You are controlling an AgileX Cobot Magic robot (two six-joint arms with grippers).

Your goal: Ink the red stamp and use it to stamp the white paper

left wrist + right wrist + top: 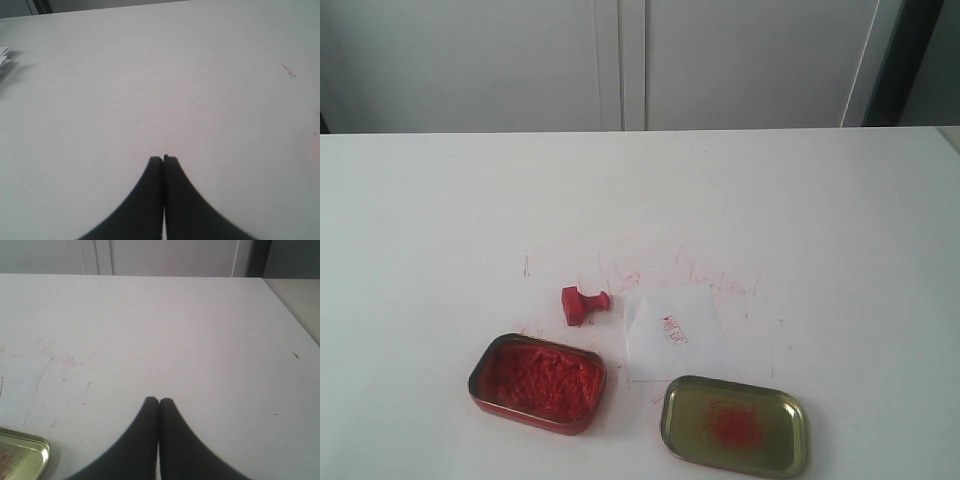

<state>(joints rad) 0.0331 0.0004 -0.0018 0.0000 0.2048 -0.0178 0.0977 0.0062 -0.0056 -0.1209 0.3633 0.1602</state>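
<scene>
The left arm's black gripper [163, 158] has its jaws pressed together on nothing, above bare white tabletop [440, 220]. The right arm's black gripper [159, 400] is likewise clenched and empty. The small red plastic stamp [583, 303] lies tipped on its side, long axis across the exterior view, round knob pointing right toward the thin white paper sheet [672, 345] just beside it. The paper carries a red imprint and lies behind the rounded red ink tin [538, 382] and the gold metal tin [734, 425].
</scene>
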